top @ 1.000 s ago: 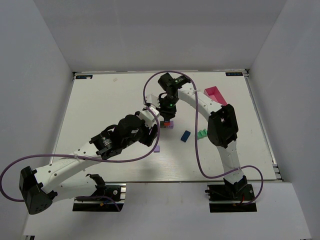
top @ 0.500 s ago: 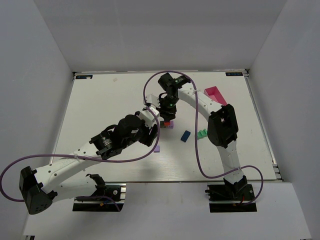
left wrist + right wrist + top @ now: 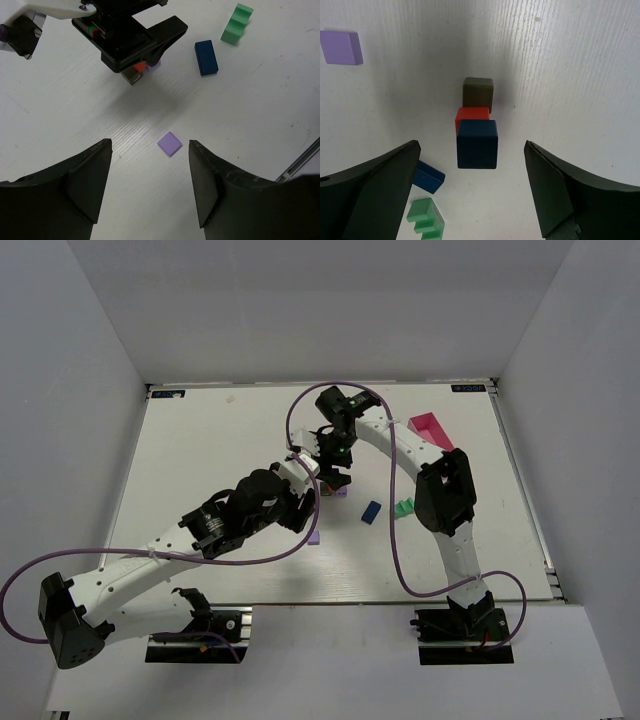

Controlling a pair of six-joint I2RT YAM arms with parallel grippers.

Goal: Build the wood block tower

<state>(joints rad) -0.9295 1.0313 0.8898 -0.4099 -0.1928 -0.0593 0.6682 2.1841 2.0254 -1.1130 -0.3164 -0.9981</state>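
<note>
The white tabletop (image 3: 200, 470) carries a job that looks partly done. The right arm reaches over its middle, and the right hand (image 3: 336, 475) hangs directly above the tower (image 3: 476, 125). Its two fingers are spread wide to either side of the stack, touching nothing and carrying nothing. The left hand (image 3: 149, 146) is partly open and likewise empty, poised high over the tabletop just short of the tower.

The pink tray (image 3: 432, 428) sits well apart at the far right and plays no part in the build.

From the right wrist view, the tower shows a navy cube (image 3: 477, 144) on top with a red cube (image 3: 471, 114) under it. A dark grey cube (image 3: 478, 92) shows just beyond them. I cannot tell whether the grey one is the foot of the stack or stands beside it. The left wrist view also shows a sliver of lilac at the tower's base, mostly hidden by the right hand.

Three pieces lie loose and unstacked:
- a green stepped block (image 3: 237, 23)
- a blue oblong block (image 3: 206, 57) beside it
- a flat lilac tile (image 3: 170, 144), which sits well below the left hand's open fingers

I judge the tower to be about half built. The lilac tile looks like the next piece to go on, since the left hand is already lined up on it.
</note>
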